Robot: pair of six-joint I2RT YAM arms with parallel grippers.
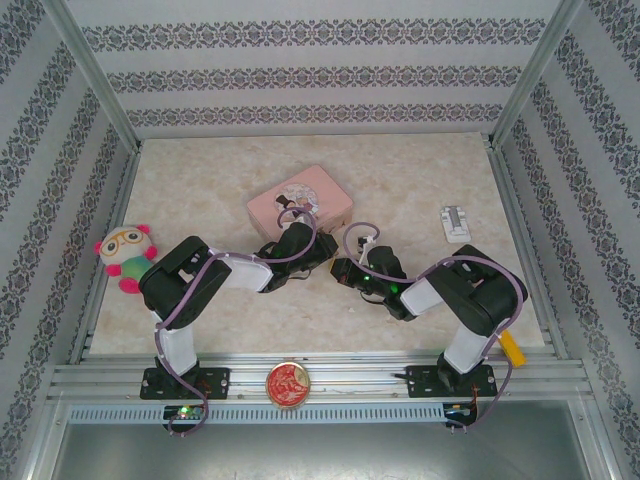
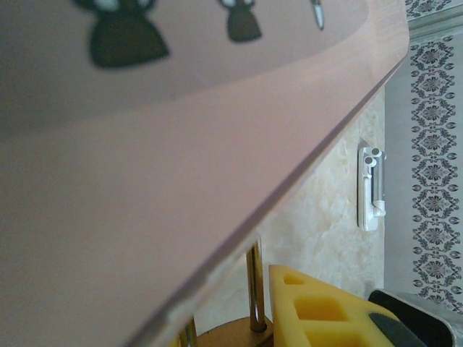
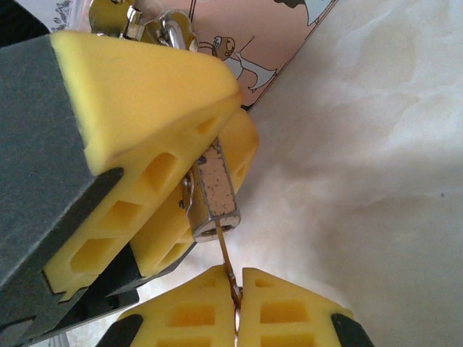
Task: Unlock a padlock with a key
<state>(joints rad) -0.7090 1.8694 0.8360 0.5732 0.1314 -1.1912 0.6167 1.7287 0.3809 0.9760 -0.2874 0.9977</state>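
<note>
1. The left gripper is sitting mid-worktop, just on the near side of the pink tin box. Its yellow foam fingers are clamping down on the little padlock.
2. The padlock's shackle is pointing toward the tin, and its bottom end is facing the right gripper.
3. The right gripper's fingers are pinching the key tight. The thin blade is reaching right up into the bottom of the padlock body.
4. I can't tell if the shackle is popped or not.
5. Other stuff lying around: a plush toy at the left edge, a white plastic bit off to the right, and a red-gold disc on the near rail.
</note>
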